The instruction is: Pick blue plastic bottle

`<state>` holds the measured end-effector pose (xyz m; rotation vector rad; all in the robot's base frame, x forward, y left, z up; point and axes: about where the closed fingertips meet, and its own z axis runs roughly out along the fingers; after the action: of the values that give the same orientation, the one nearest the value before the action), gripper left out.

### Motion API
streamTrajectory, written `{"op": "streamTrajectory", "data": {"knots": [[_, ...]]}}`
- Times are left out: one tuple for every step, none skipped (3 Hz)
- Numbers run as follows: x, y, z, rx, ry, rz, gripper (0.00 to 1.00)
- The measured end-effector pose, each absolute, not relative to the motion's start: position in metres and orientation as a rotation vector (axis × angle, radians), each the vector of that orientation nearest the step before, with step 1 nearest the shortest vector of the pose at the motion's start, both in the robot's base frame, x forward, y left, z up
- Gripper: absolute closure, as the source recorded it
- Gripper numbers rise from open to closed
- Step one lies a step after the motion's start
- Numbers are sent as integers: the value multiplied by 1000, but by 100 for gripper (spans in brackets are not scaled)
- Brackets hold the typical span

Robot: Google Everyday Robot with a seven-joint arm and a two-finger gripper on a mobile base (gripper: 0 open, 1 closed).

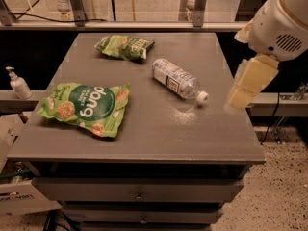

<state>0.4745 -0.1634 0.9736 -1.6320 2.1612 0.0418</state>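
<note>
Gripper hangs at the right side, over the right edge of the gray table. It is pale yellow and points down. I cannot tell if it is spread or pressed together. It holds nothing and touches nothing.

On the left part of the table lies a big green bag, flat. The blue plastic bottle lies on its side near the middle of the table, a bit to the right. Its white cap points toward the front right, near the gripper but apart from it. A small green bag lies near the back, just beside the bottle's bottom end. A little white pump bottle stands off the table, far left.
</note>
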Motion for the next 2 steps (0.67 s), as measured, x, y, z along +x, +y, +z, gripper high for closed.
{"op": "streamTrajectory", "data": {"knots": [[500,-136,963,-1592,2161,63,0],[523,-112,948,-1565,2160,37,0]]}}
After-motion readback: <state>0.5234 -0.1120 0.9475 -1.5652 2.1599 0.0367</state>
